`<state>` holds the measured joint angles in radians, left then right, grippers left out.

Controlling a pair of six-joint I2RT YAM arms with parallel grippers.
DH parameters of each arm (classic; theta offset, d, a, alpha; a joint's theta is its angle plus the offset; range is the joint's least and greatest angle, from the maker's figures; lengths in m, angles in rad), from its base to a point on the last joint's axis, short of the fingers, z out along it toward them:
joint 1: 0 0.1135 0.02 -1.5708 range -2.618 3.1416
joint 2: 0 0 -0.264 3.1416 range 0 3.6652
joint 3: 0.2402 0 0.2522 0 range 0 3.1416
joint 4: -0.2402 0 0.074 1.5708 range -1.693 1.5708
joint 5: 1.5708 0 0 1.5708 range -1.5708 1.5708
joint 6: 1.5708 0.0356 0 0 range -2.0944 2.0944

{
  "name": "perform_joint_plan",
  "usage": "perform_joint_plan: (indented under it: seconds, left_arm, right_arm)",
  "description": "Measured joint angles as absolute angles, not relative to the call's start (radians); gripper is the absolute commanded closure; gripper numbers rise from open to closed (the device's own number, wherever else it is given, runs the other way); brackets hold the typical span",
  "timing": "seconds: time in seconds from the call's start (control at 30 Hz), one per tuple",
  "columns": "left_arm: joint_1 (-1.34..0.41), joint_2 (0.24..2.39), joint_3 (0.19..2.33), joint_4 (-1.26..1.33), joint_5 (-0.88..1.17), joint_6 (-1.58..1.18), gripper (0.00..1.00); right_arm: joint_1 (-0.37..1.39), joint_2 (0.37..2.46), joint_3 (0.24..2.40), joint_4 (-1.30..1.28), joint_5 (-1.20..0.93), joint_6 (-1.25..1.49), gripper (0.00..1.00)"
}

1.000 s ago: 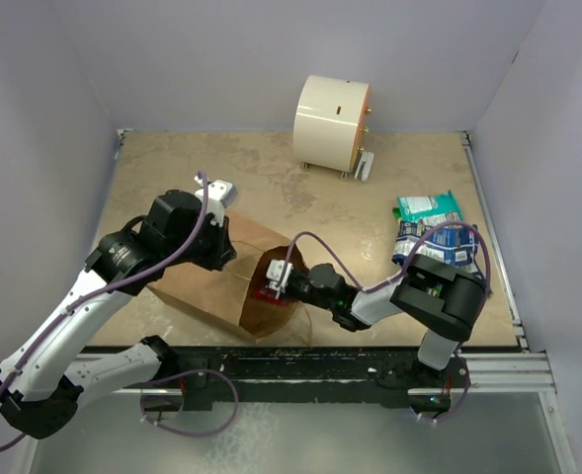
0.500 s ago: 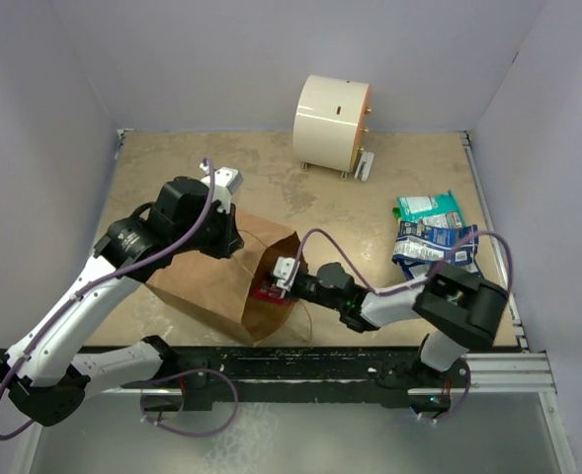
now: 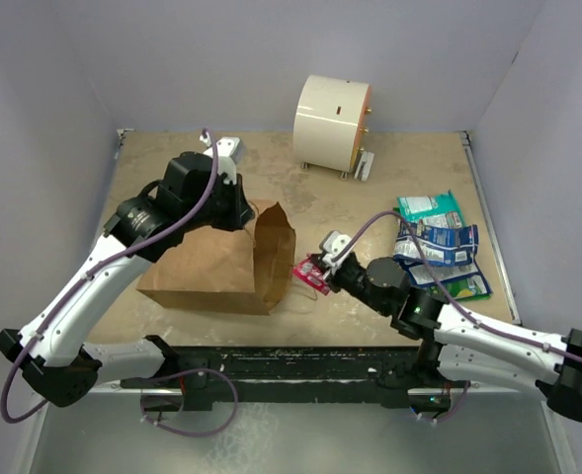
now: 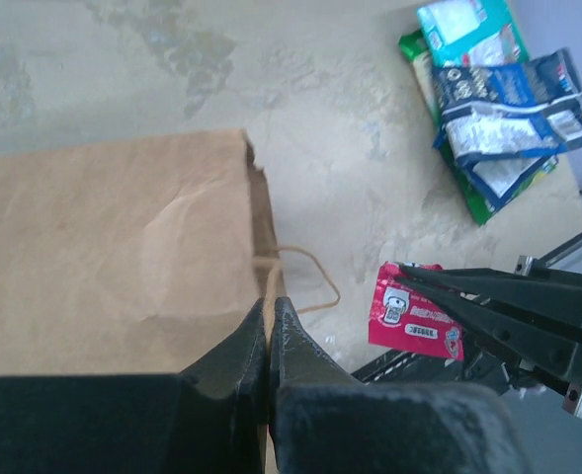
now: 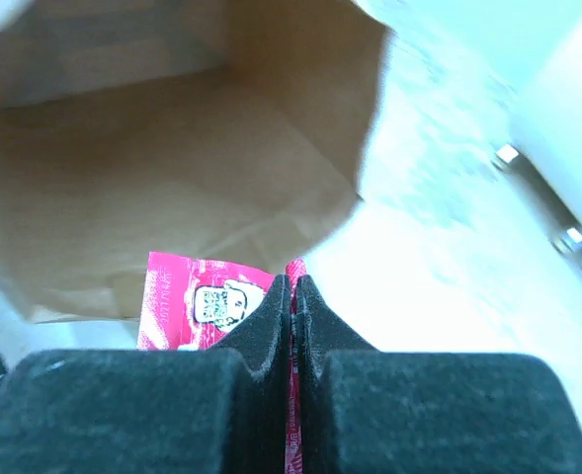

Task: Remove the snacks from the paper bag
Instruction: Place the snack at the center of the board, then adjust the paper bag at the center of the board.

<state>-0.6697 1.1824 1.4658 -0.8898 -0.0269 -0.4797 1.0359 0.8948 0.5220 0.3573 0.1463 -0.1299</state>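
Top external: my left gripper (image 3: 247,215) is clamped on a handle of the paper bag (image 3: 207,272), which lies on its side on the table (image 3: 162,163), mouth to the right. My right gripper (image 3: 318,269) pinches the small red packet (image 3: 306,274) just outside that mouth. The other snacks (image 3: 439,242) lie heaped well apart on the right.

Left wrist: my jaws meet on one of the bag's loop handles (image 4: 310,281).

Right wrist: my jaws are closed on the red packet, with the open bag behind it.
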Motion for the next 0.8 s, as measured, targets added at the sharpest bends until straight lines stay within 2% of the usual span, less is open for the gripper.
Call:
perform_joint_plan:
  seconds: [0.17, 0.3, 0.53, 0.67, 0.8]
  left_arm:
    - [-0.668, 1.246, 1.551, -0.825, -0.004, -0.479, 1.00]
    - [-0.668, 1.332, 1.688, -0.786, 0.034, -0.474, 1.00]
    - [-0.668, 1.429, 1.889, -0.728, 0.117, -0.453, 1.00]
    - [-0.668, 1.420, 1.891, -0.712, 0.137, -0.452, 1.00]
    - [-0.668, 1.388, 1.798, -0.699, 0.144, -0.453, 1.00]
  right_arm:
    - [0.995, 0.850, 0.632, 0.124, 0.439, -0.044, 1.00]
    - [0.833, 0.886, 0.730, 0.017, 0.580, -0.002, 1.00]
    - [0.573, 0.925, 0.800, -0.059, 0.638, 0.052, 1.00]
    - [0.446, 0.945, 0.808, -0.084, 0.635, 0.077, 1.00]
    - [0.350, 0.951, 0.808, -0.104, 0.624, 0.093, 1.00]
